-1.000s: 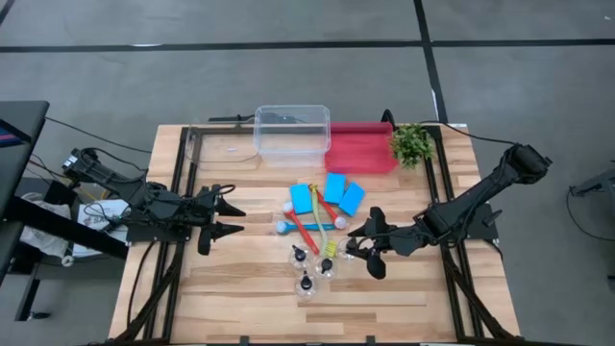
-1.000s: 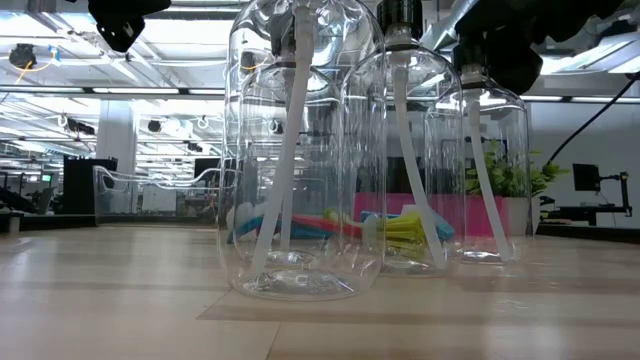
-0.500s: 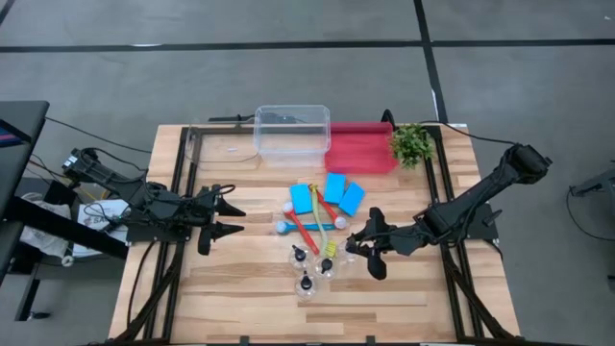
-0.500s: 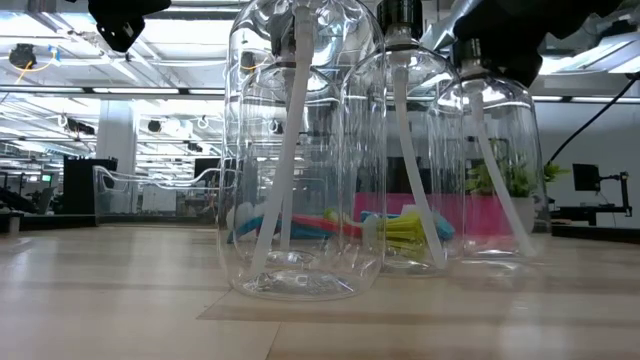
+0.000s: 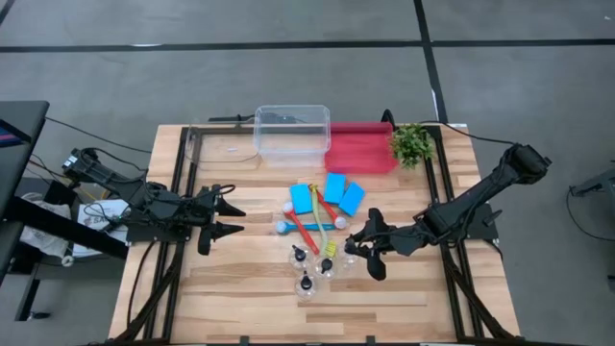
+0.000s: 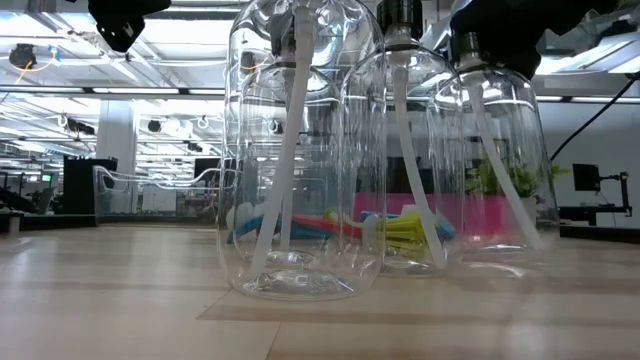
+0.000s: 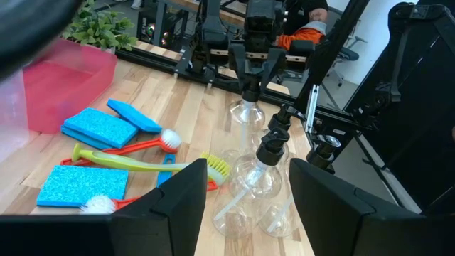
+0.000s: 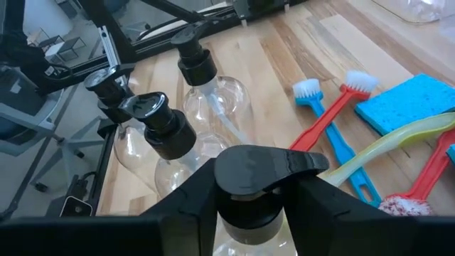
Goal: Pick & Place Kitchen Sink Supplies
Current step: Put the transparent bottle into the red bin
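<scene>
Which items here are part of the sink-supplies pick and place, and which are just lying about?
Job items: four pump bottles, one gripped by the right gripper; three blue sponges; long-handled brushes.

Lying about: clear tub, red tray, plant.

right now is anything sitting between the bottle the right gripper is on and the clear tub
Yes. The right gripper is closed around the pump neck of one clear bottle. Between it and the clear tub, the brushes and three blue sponges lie flat on the table. They are low, so a lifted bottle should pass over them.
</scene>
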You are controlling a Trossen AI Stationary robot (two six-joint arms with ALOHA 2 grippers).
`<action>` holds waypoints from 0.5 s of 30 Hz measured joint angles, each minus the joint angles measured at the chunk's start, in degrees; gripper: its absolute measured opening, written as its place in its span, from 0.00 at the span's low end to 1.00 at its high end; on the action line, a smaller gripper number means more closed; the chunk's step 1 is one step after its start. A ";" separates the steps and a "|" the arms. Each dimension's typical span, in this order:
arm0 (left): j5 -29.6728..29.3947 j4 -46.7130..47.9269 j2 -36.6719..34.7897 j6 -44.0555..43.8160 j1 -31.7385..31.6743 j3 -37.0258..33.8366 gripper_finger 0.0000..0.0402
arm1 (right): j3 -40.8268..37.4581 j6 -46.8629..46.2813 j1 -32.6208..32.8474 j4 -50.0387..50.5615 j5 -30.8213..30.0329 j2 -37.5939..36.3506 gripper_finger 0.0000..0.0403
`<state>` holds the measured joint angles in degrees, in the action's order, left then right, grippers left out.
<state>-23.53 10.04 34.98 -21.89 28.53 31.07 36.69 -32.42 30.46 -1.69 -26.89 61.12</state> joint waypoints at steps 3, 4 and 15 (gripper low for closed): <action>0.00 0.00 0.00 0.00 -0.02 0.00 0.50 | 0.75 0.00 -0.14 -0.06 0.00 0.00 0.30; 0.01 -0.02 0.00 0.00 -0.02 0.00 0.50 | 0.97 0.00 -0.20 -0.05 -0.02 0.00 0.31; 0.00 -0.02 0.00 0.00 0.00 0.00 0.50 | 5.10 6.18 -0.24 2.52 -0.25 -0.04 0.30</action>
<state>-23.53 10.02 34.98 -21.89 28.53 31.07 41.79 -26.24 30.22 0.83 -27.14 61.08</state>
